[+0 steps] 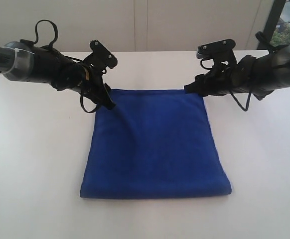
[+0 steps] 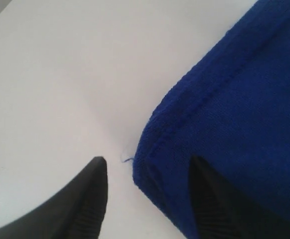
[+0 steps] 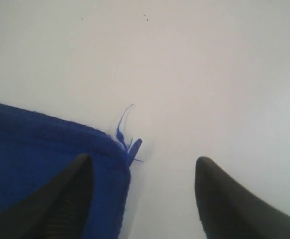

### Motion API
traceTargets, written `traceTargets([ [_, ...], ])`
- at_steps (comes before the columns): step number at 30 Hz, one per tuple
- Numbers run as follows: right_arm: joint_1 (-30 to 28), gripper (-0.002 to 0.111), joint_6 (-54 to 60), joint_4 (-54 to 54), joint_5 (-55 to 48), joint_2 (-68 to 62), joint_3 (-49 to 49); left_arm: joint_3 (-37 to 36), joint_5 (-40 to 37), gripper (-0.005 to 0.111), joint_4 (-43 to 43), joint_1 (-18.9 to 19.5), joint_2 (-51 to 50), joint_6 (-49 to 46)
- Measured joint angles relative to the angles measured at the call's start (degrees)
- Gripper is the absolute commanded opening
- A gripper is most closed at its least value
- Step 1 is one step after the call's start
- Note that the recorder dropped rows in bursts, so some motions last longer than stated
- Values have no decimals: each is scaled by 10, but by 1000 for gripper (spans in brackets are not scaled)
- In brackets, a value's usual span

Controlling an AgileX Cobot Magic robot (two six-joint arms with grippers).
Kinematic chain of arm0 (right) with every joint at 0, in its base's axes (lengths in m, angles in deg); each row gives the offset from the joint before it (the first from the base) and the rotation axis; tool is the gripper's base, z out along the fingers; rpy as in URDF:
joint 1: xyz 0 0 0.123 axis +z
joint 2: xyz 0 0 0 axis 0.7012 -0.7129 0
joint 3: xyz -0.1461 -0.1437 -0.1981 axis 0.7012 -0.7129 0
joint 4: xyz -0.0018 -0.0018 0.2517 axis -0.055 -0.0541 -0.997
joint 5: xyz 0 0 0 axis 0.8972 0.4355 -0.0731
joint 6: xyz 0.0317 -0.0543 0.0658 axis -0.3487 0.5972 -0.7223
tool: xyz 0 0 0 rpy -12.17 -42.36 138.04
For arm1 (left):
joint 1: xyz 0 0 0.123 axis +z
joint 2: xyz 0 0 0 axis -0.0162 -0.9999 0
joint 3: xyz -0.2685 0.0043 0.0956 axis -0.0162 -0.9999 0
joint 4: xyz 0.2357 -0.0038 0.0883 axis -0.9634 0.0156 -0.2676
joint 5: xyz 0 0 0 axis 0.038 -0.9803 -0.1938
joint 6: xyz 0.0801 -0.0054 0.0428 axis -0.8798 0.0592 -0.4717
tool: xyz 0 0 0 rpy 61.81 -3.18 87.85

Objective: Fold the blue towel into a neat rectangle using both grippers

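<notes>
The blue towel [image 1: 155, 144] lies flat on the white table as a folded, roughly square pad, its folded edge toward the near side. My left gripper [image 1: 107, 77] stands open over the towel's far left corner. In the left wrist view that hemmed corner of the towel [image 2: 244, 99] sits between the spread fingers of the left gripper [image 2: 149, 159], one finger over cloth and the other over bare table. My right gripper [image 1: 205, 69] is open at the far right corner. In the right wrist view the towel [image 3: 35, 139], with loose threads, lies under one finger of the right gripper [image 3: 145, 158].
The white table [image 1: 35, 149] stretches on both sides of the towel and toward the near edge. A pale wall stands behind the table's far edge, and a window [image 1: 289, 20] shows at the top right.
</notes>
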Motion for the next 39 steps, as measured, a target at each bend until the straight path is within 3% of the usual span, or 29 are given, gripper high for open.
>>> traceTargets([
  [9, 0, 60, -9, 0, 13, 30, 0, 1, -27, 55, 0, 6, 49, -1],
  [11, 0, 49, -9, 0, -13, 42, 0, 1, -40, 49, 0, 6, 51, -1],
  [15, 0, 7, -11, 0, -98, 68, 0, 1, -118, 13, 15, 6, 56, 29],
  [17, 0, 0, -12, 0, -137, 73, 0, 1, -136, 0, 56, 6, 62, 40],
  [25, 0, 0, -13, -11, -219, 55, 1, 1, -198, 0, 214, 6, 67, 39],
  [31, 0, 0, -13, -13, -231, 35, 1, 2, -222, 0, 316, 6, 63, -41],
  [39, 0, 0, -15, -13, -235, 27, 1, 4, -251, 0, 352, 6, 16, -76],
])
